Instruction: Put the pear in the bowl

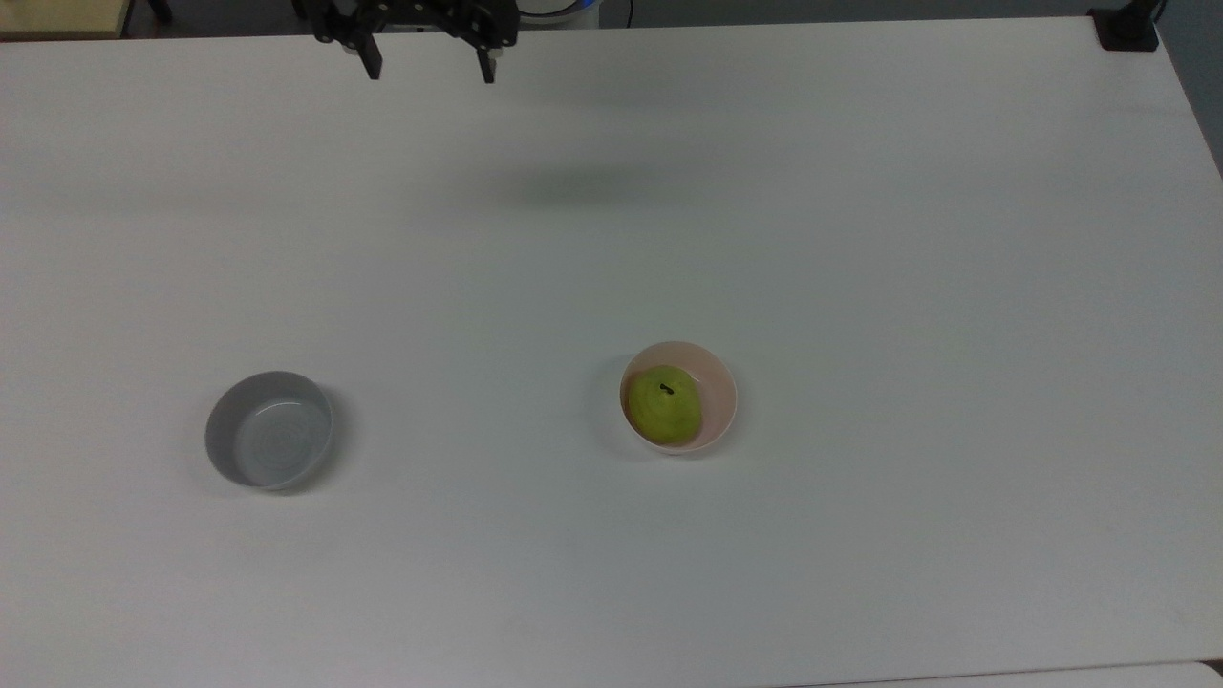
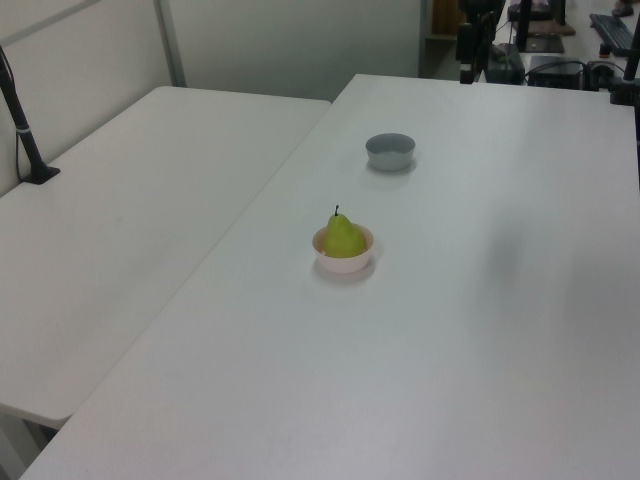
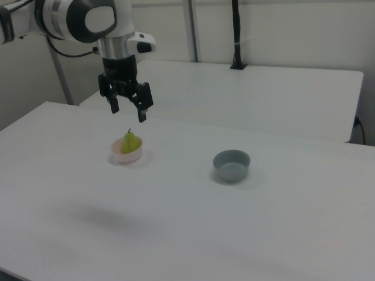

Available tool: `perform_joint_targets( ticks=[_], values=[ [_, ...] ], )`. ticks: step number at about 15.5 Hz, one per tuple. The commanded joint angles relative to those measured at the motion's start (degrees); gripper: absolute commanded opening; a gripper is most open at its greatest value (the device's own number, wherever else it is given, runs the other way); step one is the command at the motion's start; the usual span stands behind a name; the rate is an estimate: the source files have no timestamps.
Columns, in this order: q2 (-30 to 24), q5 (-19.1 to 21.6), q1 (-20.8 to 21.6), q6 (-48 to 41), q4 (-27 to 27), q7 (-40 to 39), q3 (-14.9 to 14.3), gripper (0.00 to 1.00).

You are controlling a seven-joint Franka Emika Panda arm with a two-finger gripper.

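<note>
While gripper (image 1: 430, 69) hangs spread, empty, at table (image 1: 860, 239) far edge, bare surface surrounds bowl (image 1: 718, 401); yellow-green pear (image 1: 663, 405) upright inside, stem up.

Two white tables (image 2: 150, 200) side by side, pale wall (image 3: 281, 29) behind.

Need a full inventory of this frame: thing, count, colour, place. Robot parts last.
Small yellow-green pear: 1, yellow-green with a dark stem, upright inside the pink bowl.
Small round pale pink bowl: 1, pale pink, on the white table, right of centre in the top view.
Small round grey bowl: 1, grey, nothing in it, on the table at the top view's left.
Large white table: 1, white, under both bowls.
Second white table: 1, white, adjoining at the left view's left.
Black two-finger pincer: 1, black, open, raised above the table near the top view's top edge, holding nothing.
</note>
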Motion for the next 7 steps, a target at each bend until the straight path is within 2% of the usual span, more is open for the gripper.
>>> perform_joint_targets(
  ticks=[1, 3, 7],
  values=[
    [-2.0, -3.1, -1.7, -0.8, -2.1, -0.5, 1.4, 1.00],
    [-1.5, -4.5, -1.5, -0.5, -2.1, 0.7, 1.4, 1.00],
    [-1.2, -4.8, -1.2, 0.0, -2.0, 1.2, 1.4, 1.00]
  ],
)
